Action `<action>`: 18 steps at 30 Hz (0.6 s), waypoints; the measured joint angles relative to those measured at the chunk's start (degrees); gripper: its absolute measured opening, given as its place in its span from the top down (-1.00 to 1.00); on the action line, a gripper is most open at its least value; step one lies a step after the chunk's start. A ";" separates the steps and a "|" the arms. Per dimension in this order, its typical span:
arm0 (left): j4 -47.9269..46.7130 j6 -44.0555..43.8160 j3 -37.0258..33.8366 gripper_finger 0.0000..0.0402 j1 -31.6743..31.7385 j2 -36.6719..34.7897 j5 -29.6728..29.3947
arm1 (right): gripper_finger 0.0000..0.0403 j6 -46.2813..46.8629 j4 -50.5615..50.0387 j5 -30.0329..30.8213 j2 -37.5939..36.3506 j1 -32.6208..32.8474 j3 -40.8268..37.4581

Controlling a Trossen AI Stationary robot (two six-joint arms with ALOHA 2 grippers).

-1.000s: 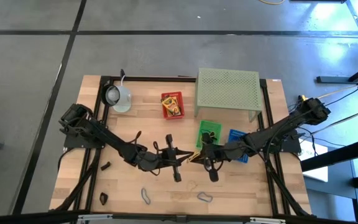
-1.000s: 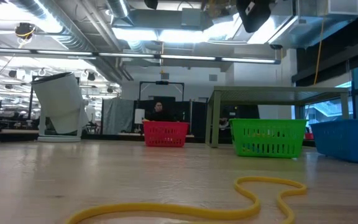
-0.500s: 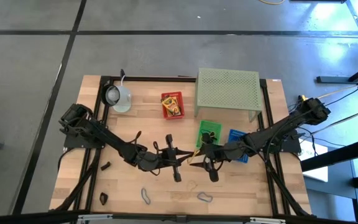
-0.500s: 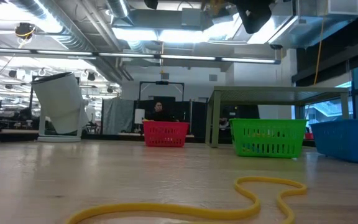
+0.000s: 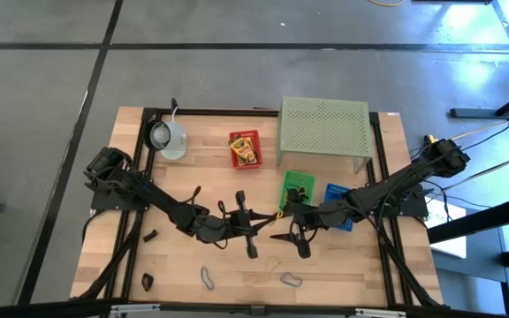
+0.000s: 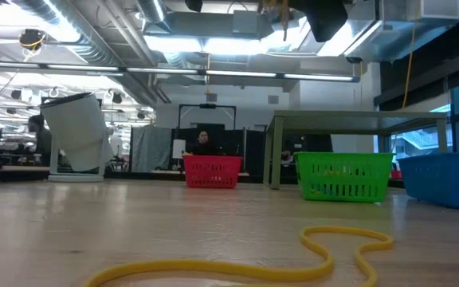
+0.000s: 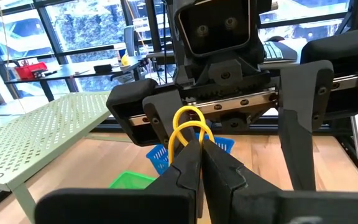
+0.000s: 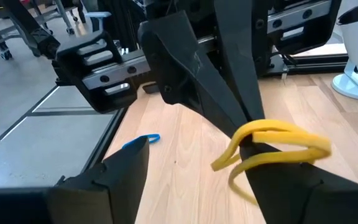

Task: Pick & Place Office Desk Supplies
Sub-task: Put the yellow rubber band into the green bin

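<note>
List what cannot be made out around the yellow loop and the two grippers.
- High view: the yellow loop is too small and is overlapped by the left gripper and the right gripper.
- Low view: both grippers are cut off by the top edge, and which arm shows is unclear.
- High view: the print on the yellow box is too small.
- High view: the contents of the blue basket are partly covered by the right arm.

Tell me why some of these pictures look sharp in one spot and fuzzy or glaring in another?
Low view: the yellow loop lying close to the lens is soft, and the ceiling lights glare white. Left wrist view: the yellow band pinched in the left gripper is crisp, the windows behind are washed out. Right wrist view: the open right gripper looms dark and blurred.
</note>
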 joint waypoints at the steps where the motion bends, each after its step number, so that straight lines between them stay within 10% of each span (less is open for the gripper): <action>1: 0.00 -0.02 0.00 0.96 0.00 0.00 0.00 | -0.27 0.00 -0.01 0.11 0.00 0.00 0.00; 18: 0.00 -0.59 0.00 0.96 0.00 -0.02 1.80 | 0.48 0.02 -0.05 0.14 0.00 0.00 0.00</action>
